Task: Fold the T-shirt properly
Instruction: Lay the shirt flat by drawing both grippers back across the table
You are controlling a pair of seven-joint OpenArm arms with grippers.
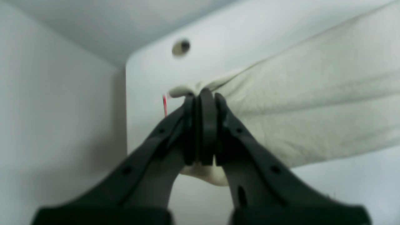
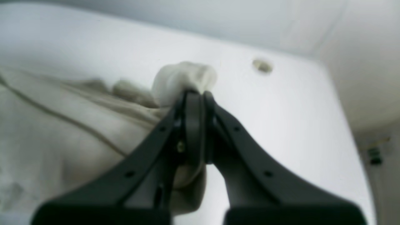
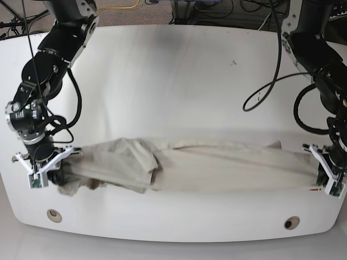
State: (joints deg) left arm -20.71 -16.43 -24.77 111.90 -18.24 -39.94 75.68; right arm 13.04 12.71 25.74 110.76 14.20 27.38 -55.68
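Between the two sets of jaws, the plain khaki-beige cotton T-shirt (image 3: 190, 168) is held stretched in a long band in the air above the near part of the white rounded counter (image 3: 179, 81). The left gripper (image 1: 201, 93) has its black jaws pressed together on a corner of the cloth, a small tuft of fabric poking out beyond the tips and a fold bulging below them. The right gripper (image 2: 196, 93) is clamped the same way on a bunched wad of the shirt's other end.

From the left jaws the cloth runs away fairly flat and taut; near the right jaws it is rumpled, with a loose flap doubled over and a crumpled bit hanging toward the counter's near edge.

As I judge it, the step in hand is spreading the cloth out flat, with both ends pinched and the shirt drawn out straight between them. The next move would call for both arms to travel together and keep even tension, so the band does not sag or twist, and for the rumpled end to be smoothed before any fold.

No brand, label or writing can be read. Just beside the left jaws a thin red mark (image 1: 164, 105) shows on the counter; what it is I cannot tell.
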